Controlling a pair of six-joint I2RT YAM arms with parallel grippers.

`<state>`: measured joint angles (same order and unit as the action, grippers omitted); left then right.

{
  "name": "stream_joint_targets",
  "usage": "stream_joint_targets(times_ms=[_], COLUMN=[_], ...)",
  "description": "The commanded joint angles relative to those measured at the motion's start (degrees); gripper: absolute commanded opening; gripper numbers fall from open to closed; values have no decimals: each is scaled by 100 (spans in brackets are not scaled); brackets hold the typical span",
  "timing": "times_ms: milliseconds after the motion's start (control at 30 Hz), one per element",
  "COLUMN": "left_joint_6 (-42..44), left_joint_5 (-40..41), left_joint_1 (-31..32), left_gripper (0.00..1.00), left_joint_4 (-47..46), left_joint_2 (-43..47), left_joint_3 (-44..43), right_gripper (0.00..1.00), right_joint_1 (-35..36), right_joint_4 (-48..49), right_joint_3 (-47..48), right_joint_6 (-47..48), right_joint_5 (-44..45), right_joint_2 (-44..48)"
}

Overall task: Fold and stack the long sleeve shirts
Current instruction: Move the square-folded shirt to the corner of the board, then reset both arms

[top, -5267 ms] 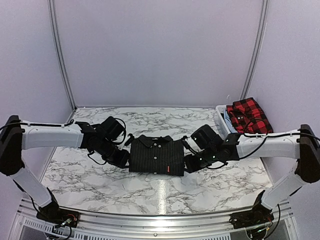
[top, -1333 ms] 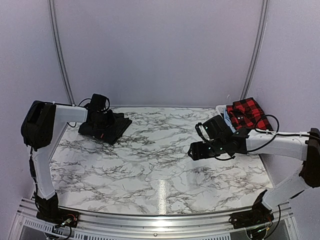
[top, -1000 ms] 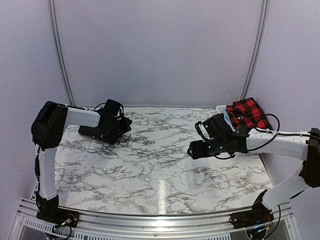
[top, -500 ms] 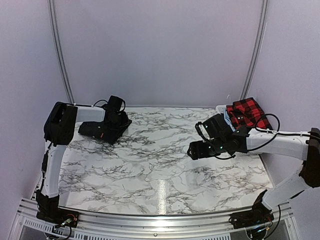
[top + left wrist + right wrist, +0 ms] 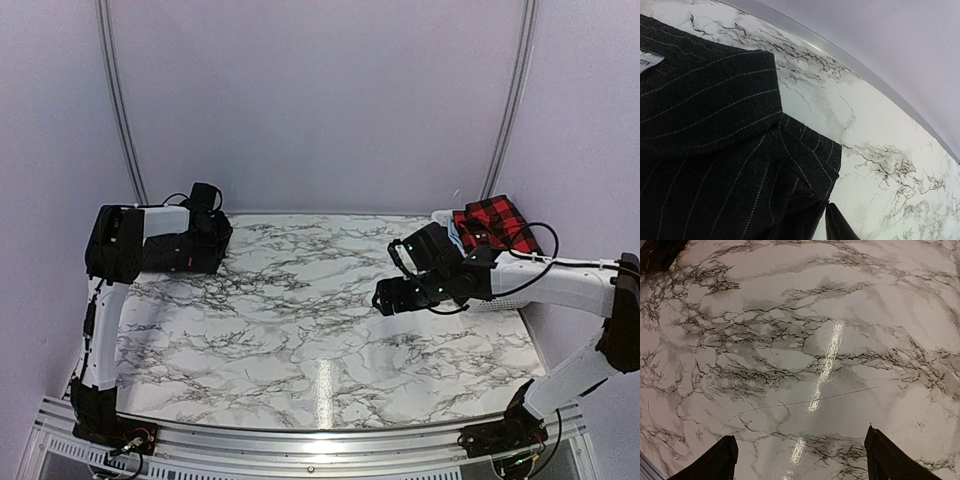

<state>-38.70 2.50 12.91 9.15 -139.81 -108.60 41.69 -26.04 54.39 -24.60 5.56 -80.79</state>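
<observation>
Enclosing the scene, smooth pale lilac walls (image 5: 320, 100) with thin metal rails (image 5: 118, 110) rise behind a table (image 5: 320, 330) of glossy white marble pattern with dark grey veins; a bright streak of glare (image 5: 827, 365) runs across its middle. The black pinstriped shirt (image 5: 180, 255) lies folded at the table's far left corner, close to the wall, a flat dark woven cloth with fine pale lines and its collar showing. The red-and-black checked shirt (image 5: 495, 228) sits bunched in a white lattice basket (image 5: 440, 218) at the far right edge, well apart from the black one. The right arm reaches over the open middle of the table, its right tool (image 5: 385, 297) spread wide and hanging above bare marble, holding nothing. The left tool (image 5: 208, 232) is at the black shirt, pinching its folded edge; in the left wrist view only one dark finger (image 5: 837, 225) shows, touching the cloth. A small white label (image 5: 647, 61) sits at the collar.
</observation>
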Motion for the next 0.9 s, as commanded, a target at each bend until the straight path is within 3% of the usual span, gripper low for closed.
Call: stream_joint_targets(times_ms=[0,233,500,667,867], left_joint_6=[380,914,1255,1427,1541], left_joint_5=[-404,-850,-1668,-1631,-1457], left_joint_1=[-29,198,490,776,1432], left_gripper=[32,43,48,53,64], left_joint_4=[324,315,341,334,-75], left_joint_2=[-184,135,426,1090,2344], left_joint_3=[-267,-471,-594,-91,1358], right_gripper=[84,91,93,97,98], right_joint_1=[-56,-56,-54,-53,-56], right_joint_4=[-94,-90,-18,91,522], right_joint_3=[276,427,446,604,613], right_joint_6=[91,88,25,1,-341], right_joint_5=[105,265,473,625,1210], right_joint_2=[-84,-106,15,-26,39])
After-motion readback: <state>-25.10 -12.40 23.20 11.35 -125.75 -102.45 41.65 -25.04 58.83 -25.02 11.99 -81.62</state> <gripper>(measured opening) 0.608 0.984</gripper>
